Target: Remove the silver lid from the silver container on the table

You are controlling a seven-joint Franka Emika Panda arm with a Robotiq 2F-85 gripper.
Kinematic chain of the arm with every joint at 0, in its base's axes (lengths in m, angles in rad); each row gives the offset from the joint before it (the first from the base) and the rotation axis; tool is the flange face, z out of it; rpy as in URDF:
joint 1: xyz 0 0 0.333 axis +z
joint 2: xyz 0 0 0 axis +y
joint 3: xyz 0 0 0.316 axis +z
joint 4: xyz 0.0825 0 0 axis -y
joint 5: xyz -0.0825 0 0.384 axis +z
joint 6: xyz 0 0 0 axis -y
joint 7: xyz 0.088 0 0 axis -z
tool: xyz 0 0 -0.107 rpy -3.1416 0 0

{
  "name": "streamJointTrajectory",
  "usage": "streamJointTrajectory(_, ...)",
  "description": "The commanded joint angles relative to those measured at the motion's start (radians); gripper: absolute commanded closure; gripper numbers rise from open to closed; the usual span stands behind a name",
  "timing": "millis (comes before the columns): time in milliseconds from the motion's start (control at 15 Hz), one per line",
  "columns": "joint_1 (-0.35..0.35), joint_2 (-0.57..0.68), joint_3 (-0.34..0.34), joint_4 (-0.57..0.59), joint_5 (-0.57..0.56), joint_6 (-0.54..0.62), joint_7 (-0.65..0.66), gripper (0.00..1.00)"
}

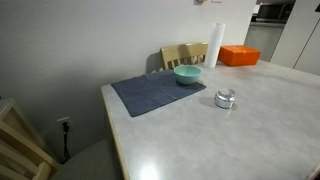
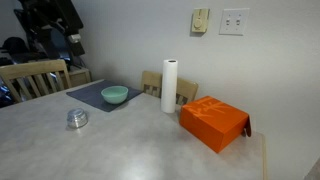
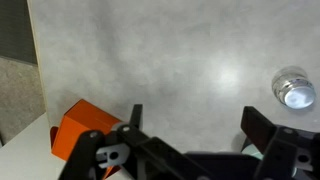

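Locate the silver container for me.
In an exterior view the silver container stands on the table beside the dark mat, near the teal bowl; in the wrist view it is at the right edge.

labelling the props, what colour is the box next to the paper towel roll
The box is bright orange, clearest in an exterior view.

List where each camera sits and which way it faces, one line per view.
Exterior view: above a table corner, facing teal bowl and silver lid; no robot shows.
Exterior view: beside the orange box, facing back across the table; tool unseen.
Wrist view: looks down past the open tool.
Shared: all show silver lid and orange box.
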Motion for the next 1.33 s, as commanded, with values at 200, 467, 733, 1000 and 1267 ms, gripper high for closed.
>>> streamJointTrajectory(200, 0.003, 0.017, -0.001, 0.012, 0.011, -0.008, -0.014, 0.0)
streamJointTrajectory(467, 0.033, 0.063, -0.013, 0.033, 0.05, -0.018, -0.072, 0.0)
streamJointTrajectory(733, 0.098, 0.131, -0.04, 0.063, 0.186, -0.041, -0.242, 0.0)
streamJointTrajectory(1000, 0.152, 0.213, -0.07, 0.125, 0.375, -0.105, -0.464, 0.0)
streamJointTrajectory(1267, 0.12, 0.19, -0.03, 0.092, 0.364, -0.084, -0.43, 0.0)
